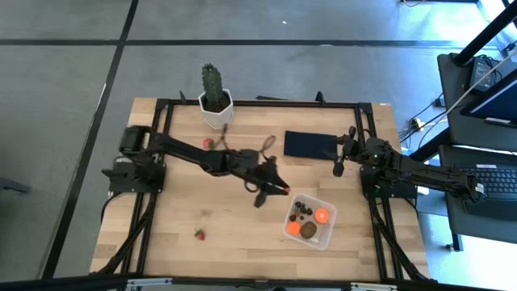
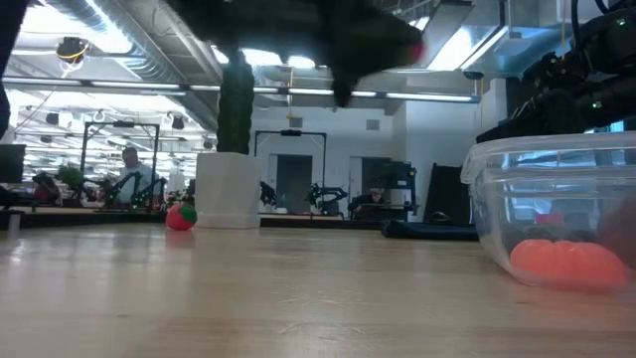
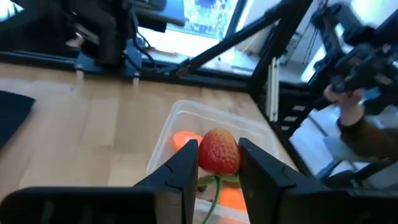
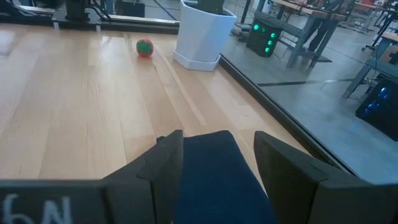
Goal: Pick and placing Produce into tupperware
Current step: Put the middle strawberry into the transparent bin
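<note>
I count two orange pieces [image 1: 322, 215], a kiwi-like oval [image 1: 309, 230] and dark berries [image 1: 303, 211] already in the tupperware [image 1: 326, 237]. My left gripper [image 3: 218, 163] pinches a strawberry [image 3: 219, 151] just left of it. Two strawberries remain: one by the cactus pot [image 1: 216, 113] [image 1: 208, 143], one near-left [image 1: 199, 234]. The left wrist view shows the grasp best. Right gripper [image 4: 217, 155] waits, fingers apart, over the black rectangle [image 1: 307, 145].

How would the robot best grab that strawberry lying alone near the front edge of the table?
From straight above, pinching the strawberry across its red body. It lies alone on bare wood, so fingers can drop on either side. The left tool is busy holding another strawberry.
</note>
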Tool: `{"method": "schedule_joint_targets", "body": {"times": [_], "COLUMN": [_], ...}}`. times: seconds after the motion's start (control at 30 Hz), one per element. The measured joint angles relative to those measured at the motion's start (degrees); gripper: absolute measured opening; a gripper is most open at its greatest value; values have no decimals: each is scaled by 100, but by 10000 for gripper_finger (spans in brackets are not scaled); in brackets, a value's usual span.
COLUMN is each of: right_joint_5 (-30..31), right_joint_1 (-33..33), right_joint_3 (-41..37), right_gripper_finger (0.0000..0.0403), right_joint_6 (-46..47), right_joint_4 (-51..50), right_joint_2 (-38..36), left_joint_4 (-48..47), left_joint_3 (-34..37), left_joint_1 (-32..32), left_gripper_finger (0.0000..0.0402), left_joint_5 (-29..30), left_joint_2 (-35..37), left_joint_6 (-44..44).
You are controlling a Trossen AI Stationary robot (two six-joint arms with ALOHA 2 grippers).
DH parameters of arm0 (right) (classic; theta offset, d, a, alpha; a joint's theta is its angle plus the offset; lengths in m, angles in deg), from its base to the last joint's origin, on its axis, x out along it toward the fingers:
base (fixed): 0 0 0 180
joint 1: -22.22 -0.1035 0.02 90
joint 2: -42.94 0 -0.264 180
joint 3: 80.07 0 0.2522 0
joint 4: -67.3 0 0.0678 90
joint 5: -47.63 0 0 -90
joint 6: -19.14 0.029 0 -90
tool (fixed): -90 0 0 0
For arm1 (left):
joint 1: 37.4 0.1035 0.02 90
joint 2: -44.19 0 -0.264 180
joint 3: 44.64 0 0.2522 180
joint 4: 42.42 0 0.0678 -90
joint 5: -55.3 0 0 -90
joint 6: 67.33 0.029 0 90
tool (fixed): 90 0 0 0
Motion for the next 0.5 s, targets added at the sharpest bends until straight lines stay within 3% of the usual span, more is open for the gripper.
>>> {"method": "schedule_joint_targets", "body": {"times": [0.2,0.5], "right_joint_5": [0,0], "right_joint_1": [2,0], "right_joint_3": [-2,-2], "right_gripper_finger": [198,198], "right_joint_6": [0,15], "right_joint_4": [-4,-13], "right_joint_2": [0,2], "left_joint_4": [-42,-1339], "left_joint_3": [-1111,-2579], "left_joint_1": [-54,-130], "left_gripper_finger": [88,100], "left_joint_5": [-48,-25], "left_joint_2": [-1198,-2445], "left_joint_6": [443,666]}}
